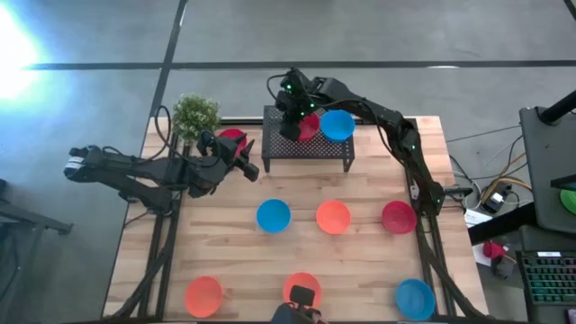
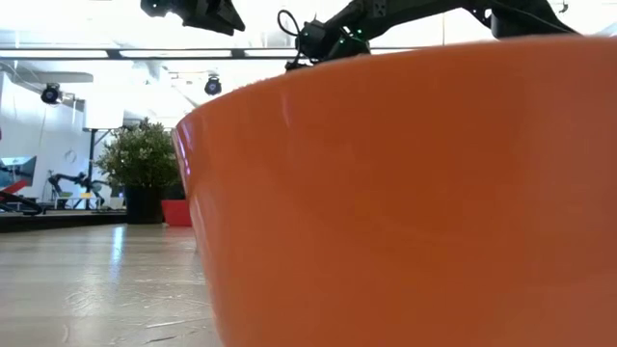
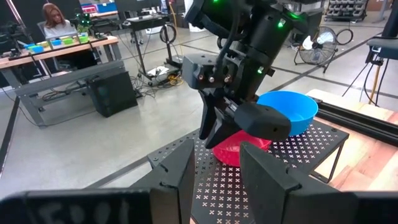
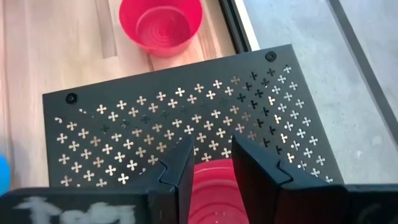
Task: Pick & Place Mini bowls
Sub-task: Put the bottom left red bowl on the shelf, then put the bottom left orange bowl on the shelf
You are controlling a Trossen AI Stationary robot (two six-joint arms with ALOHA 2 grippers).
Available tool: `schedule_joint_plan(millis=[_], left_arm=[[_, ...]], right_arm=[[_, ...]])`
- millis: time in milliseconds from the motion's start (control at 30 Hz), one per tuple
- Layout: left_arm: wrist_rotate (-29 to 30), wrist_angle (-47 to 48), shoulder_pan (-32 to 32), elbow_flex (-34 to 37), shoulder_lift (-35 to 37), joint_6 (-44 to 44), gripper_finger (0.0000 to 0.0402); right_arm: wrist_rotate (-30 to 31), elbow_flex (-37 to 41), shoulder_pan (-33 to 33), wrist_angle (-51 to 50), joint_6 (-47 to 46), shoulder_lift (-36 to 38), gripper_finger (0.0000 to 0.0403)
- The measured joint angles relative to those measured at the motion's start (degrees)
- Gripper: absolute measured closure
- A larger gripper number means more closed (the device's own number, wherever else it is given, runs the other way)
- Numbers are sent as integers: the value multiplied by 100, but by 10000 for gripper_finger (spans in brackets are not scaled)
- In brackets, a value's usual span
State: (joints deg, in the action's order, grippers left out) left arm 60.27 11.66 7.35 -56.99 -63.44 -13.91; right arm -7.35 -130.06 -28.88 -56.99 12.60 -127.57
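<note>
A black perforated rack (image 1: 306, 144) stands at the table's far middle, and a blue mini bowl (image 1: 337, 124) rests on its top. Beside that bowl my right gripper (image 4: 212, 146) is part open at a crimson mini bowl (image 3: 239, 149), low over the rack top; I cannot tell whether its base rests there. My left gripper (image 3: 217, 149) hovers open and holds nothing, left of the rack (image 3: 298, 162), pointing at it. Another crimson bowl (image 1: 232, 139) sits on the table by the plant. My right gripper does not yet hold the crimson bowl, with its rim (image 4: 214, 165) running across the gap between the two fingers (image 4: 183, 168). The fingers slant down onto it from the table's right. They hide where they would meet the bowl, so the kind of hold they are set for cannot be told.
A green potted plant (image 1: 195, 115) stands at the far left corner. Blue (image 1: 273, 215), orange (image 1: 333, 217) and crimson (image 1: 399, 217) bowls sit in a row mid-table. Orange (image 1: 203, 296), orange (image 2: 405, 193) and blue (image 1: 414, 298) bowls line the near edge.
</note>
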Motion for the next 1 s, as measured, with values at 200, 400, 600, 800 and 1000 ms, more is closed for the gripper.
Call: schedule_joint_plan(millis=[200,400,600,800,1000], left_arm=[[-2,0,0,0,0,-24,281],[-2,0,0,0,0,-119,281],[-2,0,0,0,0,-116,281],[-2,0,0,0,0,-115,281],[-2,49,-2,2,0,-114,281]], right_arm=[[270,0,0,-124,24,-13,305],[459,0,-7,-371,138,-9,302],[453,0,0,-315,157,147,304],[453,-38,-2,-291,115,334,313],[450,-74,0,-484,-43,691,319]])
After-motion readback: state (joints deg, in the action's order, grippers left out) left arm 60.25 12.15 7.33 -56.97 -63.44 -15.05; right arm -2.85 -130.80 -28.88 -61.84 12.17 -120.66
